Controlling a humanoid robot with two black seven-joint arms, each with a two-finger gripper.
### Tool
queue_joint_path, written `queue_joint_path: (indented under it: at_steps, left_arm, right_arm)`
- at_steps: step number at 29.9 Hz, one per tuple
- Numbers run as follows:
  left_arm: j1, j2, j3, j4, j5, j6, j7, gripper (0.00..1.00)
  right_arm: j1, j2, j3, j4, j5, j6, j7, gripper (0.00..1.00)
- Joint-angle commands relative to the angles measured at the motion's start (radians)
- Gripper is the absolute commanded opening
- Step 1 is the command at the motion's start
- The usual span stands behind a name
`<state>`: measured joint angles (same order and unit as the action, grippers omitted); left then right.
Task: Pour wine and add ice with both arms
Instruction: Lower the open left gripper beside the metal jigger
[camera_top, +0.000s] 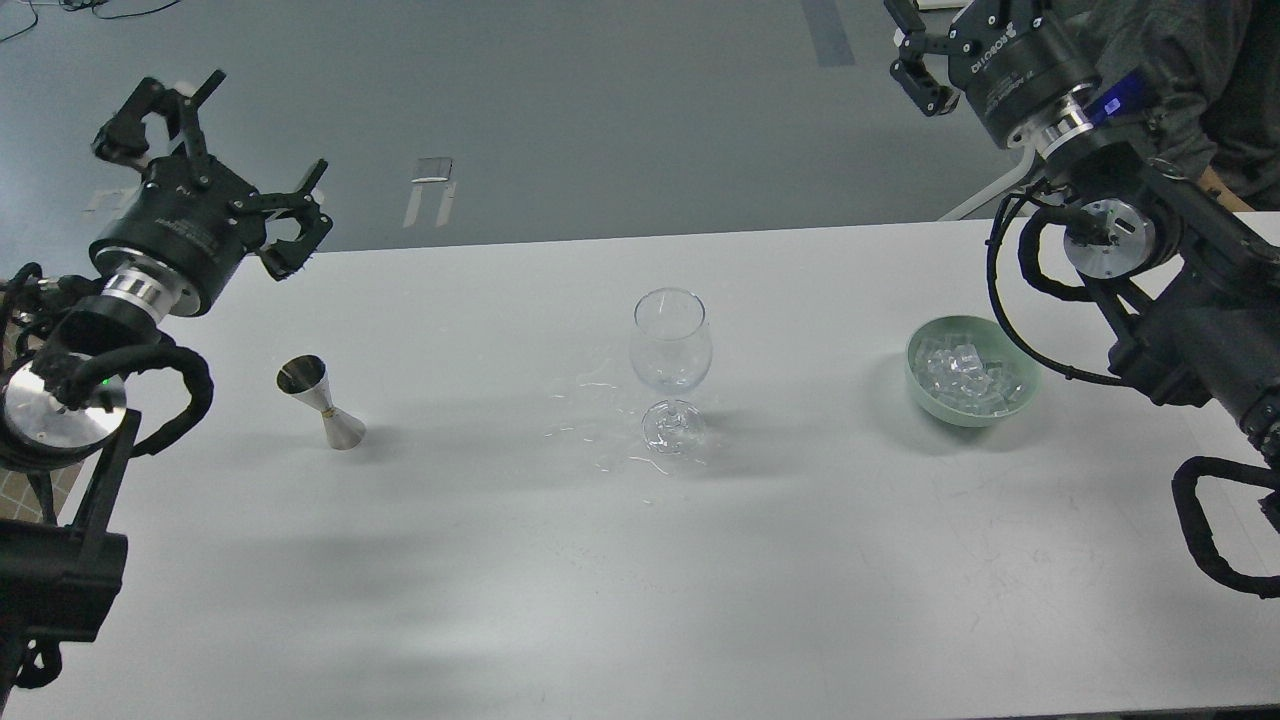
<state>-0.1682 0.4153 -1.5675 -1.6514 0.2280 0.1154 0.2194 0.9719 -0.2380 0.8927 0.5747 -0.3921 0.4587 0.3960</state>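
A clear wine glass (671, 350) stands upright at the middle of the white table (640, 560); I cannot tell whether it holds any wine. A steel jigger (322, 402) stands at the left; its contents do not show. A pale green bowl (920, 385) at the right holds several clear ice cubes (968, 377). My left gripper (215, 160) is open and empty, raised above the table's back left, up and left of the jigger. My right gripper (915, 55) is open and empty at the top right, well above and behind the bowl, partly cut off by the frame.
The table's far edge runs behind the glass, with grey floor beyond. A dark-clothed person (1220, 90) is at the top right corner, behind my right arm. Black cable loops (1215, 540) hang from both arms over the table's sides.
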Motion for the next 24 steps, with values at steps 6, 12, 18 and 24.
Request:
queue_joint_path:
  at_steps: [6, 12, 18, 24]
  left_arm:
    - [0.220, -0.160, -0.150, -0.067, -0.018, 0.003, 0.084, 0.98]
    - [0.280, -0.274, -0.175, -0.053, -0.016, 0.013, 0.104, 0.98]
    - [0.302, -0.337, -0.180, -0.016, -0.016, 0.027, 0.095, 0.98]
    - [0.303, -0.359, -0.197, 0.056, -0.021, 0.027, 0.098, 0.98]
  right_arm:
    - [-0.012, 0.002, 0.000, 0.007, -0.002, 0.000, -0.002, 1.00]
    - [-0.018, -0.001, -0.015, 0.008, -0.002, -0.002, -0.002, 1.00]
    - [-0.018, -0.009, -0.018, 0.008, -0.002, -0.002, -0.016, 1.00]
    - [-0.022, -0.012, -0.018, 0.007, -0.002, -0.002, -0.017, 1.00]
